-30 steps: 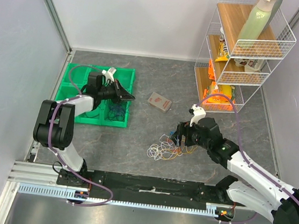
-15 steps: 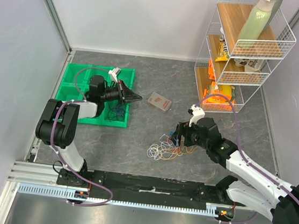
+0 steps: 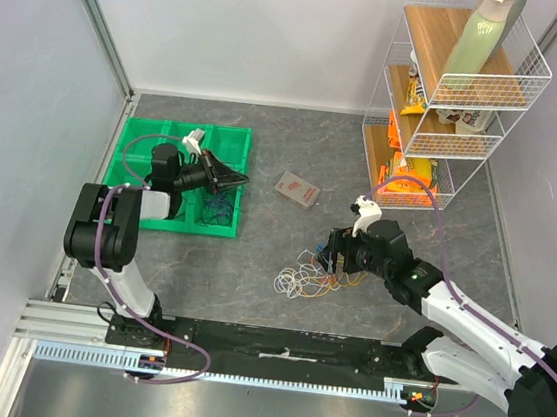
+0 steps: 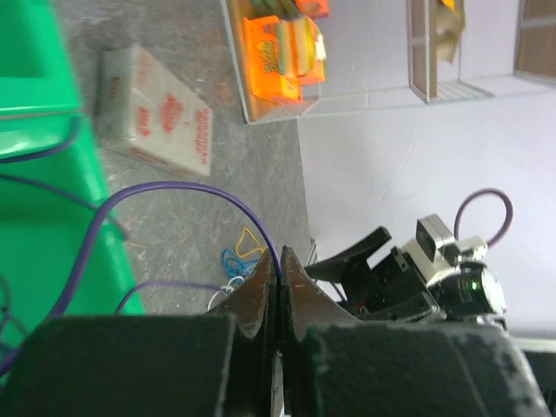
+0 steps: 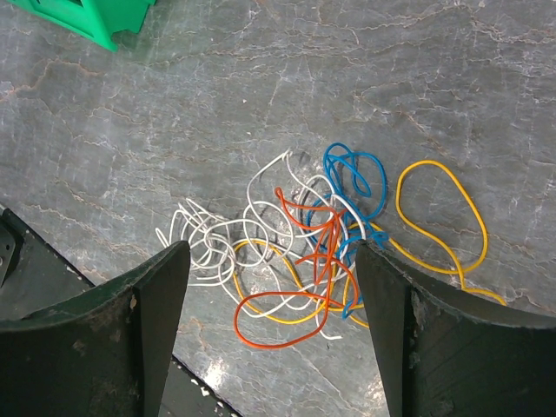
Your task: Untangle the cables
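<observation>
The left fingers were seen pressed together, clamped on a dark purple cable that was pinched right at their tips. From the tips this cable was seen to arch up and away, then drop toward the green tray, above whose right edge the fingers were held. A small bundle of blue and purple loops was seen lying in the tray's near right compartment.

The right fingers were spread wide apart, with nothing gripped between them. They were held above the tangle of cables, which lay on the grey table between the two tips in the wrist view. The tips did not touch the table.

The tangle was made up of thin loops in white, orange-red, blue and yellow, crossed over one another. The white loops were spread to one side, the orange-red ones were laid through the middle, and one yellow loop was stretched out clear of the others. A flat packet lay on the table between tray and tangle, apart from both.
</observation>
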